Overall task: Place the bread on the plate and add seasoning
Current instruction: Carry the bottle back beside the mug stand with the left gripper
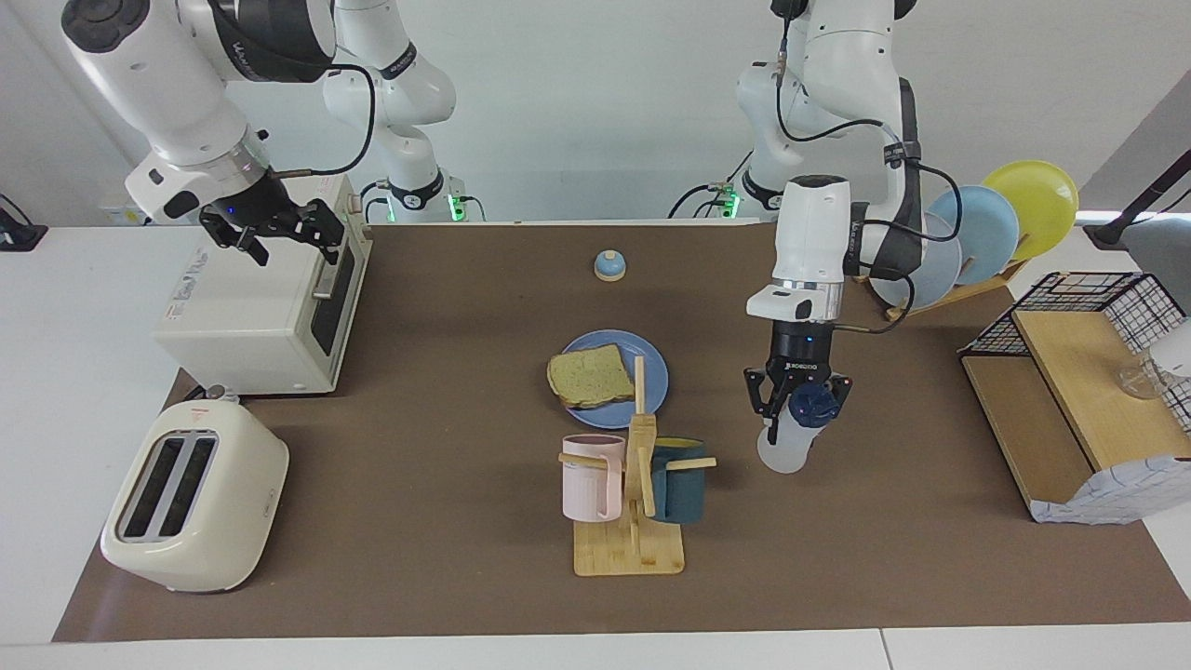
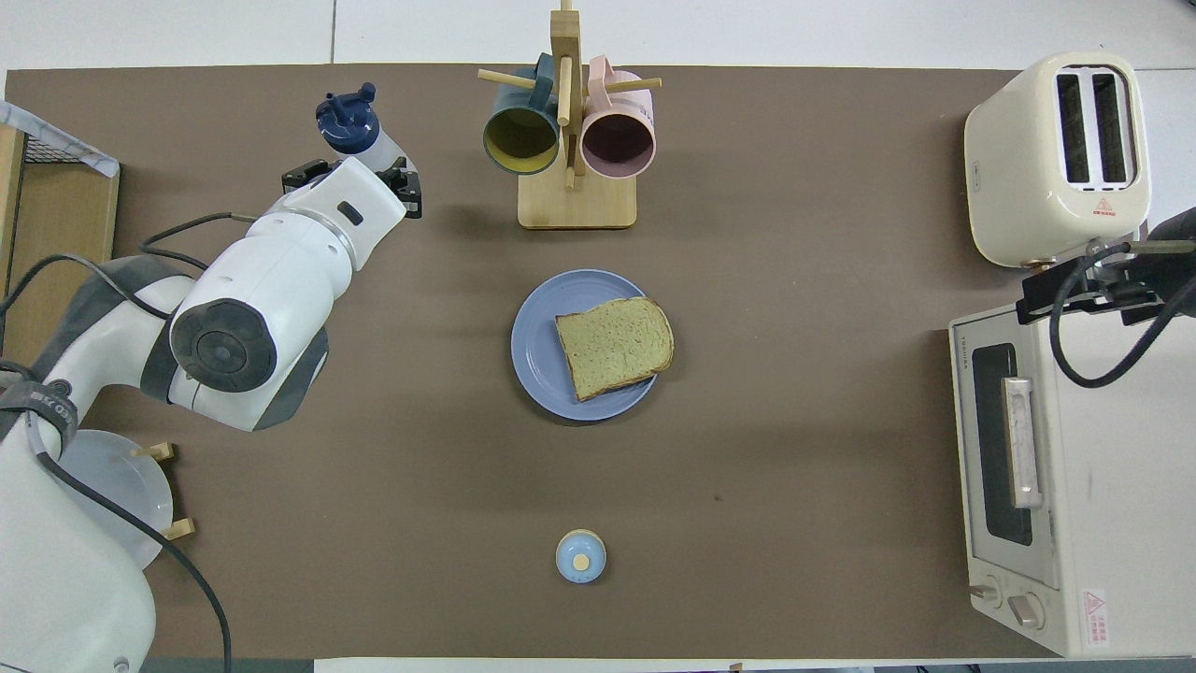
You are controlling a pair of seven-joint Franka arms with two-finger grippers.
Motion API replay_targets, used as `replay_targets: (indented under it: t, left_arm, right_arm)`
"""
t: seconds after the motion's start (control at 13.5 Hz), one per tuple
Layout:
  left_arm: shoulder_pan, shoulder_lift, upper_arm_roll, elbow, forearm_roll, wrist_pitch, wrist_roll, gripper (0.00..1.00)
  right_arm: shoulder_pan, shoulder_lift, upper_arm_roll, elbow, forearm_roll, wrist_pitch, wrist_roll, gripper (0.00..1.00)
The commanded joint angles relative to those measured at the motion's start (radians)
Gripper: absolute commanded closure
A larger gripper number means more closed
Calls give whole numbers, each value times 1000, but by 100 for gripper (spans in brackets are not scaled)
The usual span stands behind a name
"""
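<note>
Clamping seasoning [image 1: 798, 430] — left gripper [image 1: 796, 406], fingers closed.

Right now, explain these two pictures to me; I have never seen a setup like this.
These are two robot arms at a brown table. One picture is taken from across the table, facing them; the other from high above their own end.

The left gripper is closed on the seasoning, a white bottle with a navy cap, tilted well above the mat beside the mug rack. The right gripper waits over the toaster oven; its fingers are open.

In the middle, the bread lies on the plate. Also there: a toaster, a small bell, and upright plates in a rack.
</note>
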State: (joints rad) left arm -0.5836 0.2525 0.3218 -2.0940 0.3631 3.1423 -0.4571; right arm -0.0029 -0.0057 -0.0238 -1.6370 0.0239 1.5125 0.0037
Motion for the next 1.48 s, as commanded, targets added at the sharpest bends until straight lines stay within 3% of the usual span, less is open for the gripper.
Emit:
replay_targets:
  t: [0.0,0.44,1.18,1.26,1.4]
  left_arm:
    - [28,83,-1,2,-12,149,-2,100]
    - [16,276,77,78,-3,301,3,100]
    - [27,321,75,81,7,301,20,100]
    - [28,321,74,81,7,301,20,98]
    - [30,321,74,78,7,300,15,70]
  right_arm:
    - [-11,-13,8,-12,-10,8,-17,0]
    - [-11,-13,8,-12,-10,8,-16,0]
    - [-11,-13,8,-12,-10,8,-16,0]
    - [-11,-13,8,-12,-12,8,-16,0]
    - [-11,-13,8,-12,-10,8,-17,0]
